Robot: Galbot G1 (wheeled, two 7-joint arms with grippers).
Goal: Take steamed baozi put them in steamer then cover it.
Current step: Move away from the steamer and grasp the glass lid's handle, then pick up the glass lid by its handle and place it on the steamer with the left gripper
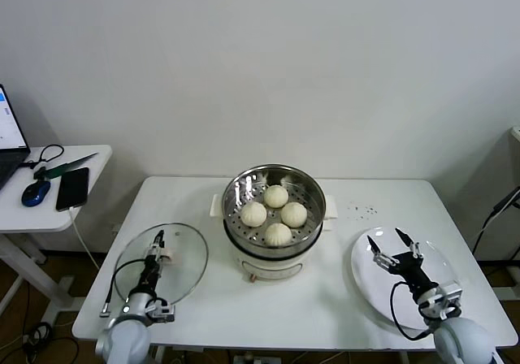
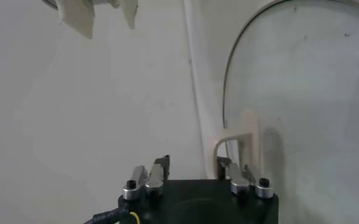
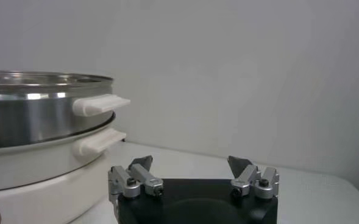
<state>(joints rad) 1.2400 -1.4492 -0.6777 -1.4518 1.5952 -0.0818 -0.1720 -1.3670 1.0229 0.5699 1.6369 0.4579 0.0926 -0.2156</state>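
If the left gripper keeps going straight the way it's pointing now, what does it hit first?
Most likely the lid's handle. In the head view the left gripper sits low over the glass lid lying left of the steamer; the left wrist view shows the handle just ahead of one finger, though depth is unclear.

No text readable — no labels, brands, numbers.

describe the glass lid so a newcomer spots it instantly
On the white table, look left of the round shiny steel steamer. The round clear glass lid lies flat there under the left hand. Unlike the opaque white plate opposite, it is see-through.
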